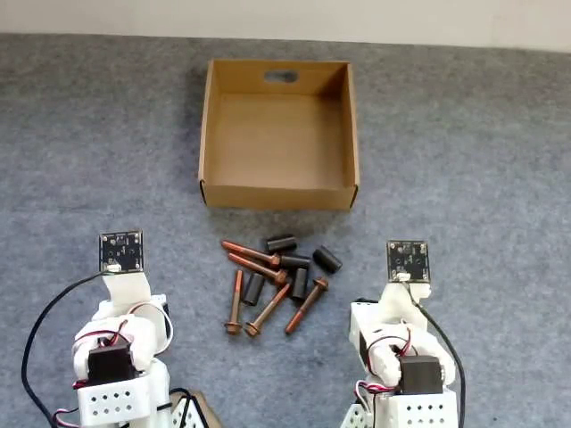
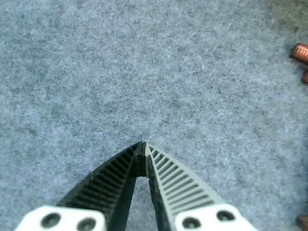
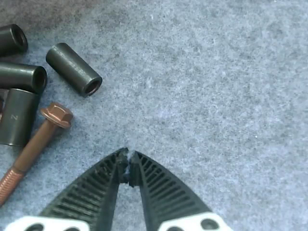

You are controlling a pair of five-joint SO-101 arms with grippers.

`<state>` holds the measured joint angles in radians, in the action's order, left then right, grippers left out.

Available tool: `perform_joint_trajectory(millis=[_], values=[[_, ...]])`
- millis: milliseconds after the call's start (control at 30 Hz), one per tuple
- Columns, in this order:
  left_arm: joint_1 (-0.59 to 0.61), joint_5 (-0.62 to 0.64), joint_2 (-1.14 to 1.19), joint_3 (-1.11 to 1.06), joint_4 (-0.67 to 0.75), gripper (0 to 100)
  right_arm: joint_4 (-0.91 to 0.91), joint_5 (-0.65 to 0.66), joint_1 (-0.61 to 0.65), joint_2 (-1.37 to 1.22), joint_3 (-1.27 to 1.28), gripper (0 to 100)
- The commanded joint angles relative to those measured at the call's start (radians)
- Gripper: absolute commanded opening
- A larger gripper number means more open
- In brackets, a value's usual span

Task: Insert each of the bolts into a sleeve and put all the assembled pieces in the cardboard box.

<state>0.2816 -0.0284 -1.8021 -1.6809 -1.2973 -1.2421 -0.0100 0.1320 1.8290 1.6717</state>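
Several copper bolts (image 1: 268,309) and several black sleeves (image 1: 327,259) lie in a loose pile on the grey carpet between the two arms. The open cardboard box (image 1: 280,196) stands just beyond the pile with nothing inside. My left gripper (image 2: 142,145) is shut, low over bare carpet to the left of the pile, with a bolt tip (image 2: 300,52) at the edge of its view. My right gripper (image 3: 129,154) is shut too, right of the pile. A bolt (image 3: 36,142) and a sleeve (image 3: 73,69) lie close beside it, apart from the fingers.
The left arm (image 1: 120,343) and the right arm (image 1: 401,357) sit folded at the near edge of the carpet. Carpet stretches out wide on both sides of the box. A brown corner (image 1: 203,412) shows by the left arm's base.
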Motion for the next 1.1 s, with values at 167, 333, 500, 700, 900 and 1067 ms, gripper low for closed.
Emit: perform_joint_trajectory(millis=[167, 333, 500, 700, 900, 1067], values=[[-0.013, -0.003, -0.010, -0.016, -0.003, 1, 0.259, 0.009, -0.013, 0.007, 0.084, 0.9], [-0.013, -0.003, -0.010, -0.016, -0.003, 1, 0.547, 0.011, -0.021, 0.007, -0.082, 1.0], [-0.013, -0.003, -0.010, -0.016, -0.003, 1, 0.716, 0.011, -0.054, 0.007, -0.180, 1.0], [-0.013, -0.003, -0.010, -0.016, -0.003, 1, 0.720, 0.011, -0.070, 0.005, -0.421, 1.0], [-0.013, -0.003, -0.010, -0.016, -0.003, 1, 0.694, 0.100, -0.065, 0.005, -0.693, 7.3], [-0.013, -0.003, -0.010, -0.016, -0.003, 1, 0.653, 0.138, -0.065, -0.064, -0.926, 11.1]])
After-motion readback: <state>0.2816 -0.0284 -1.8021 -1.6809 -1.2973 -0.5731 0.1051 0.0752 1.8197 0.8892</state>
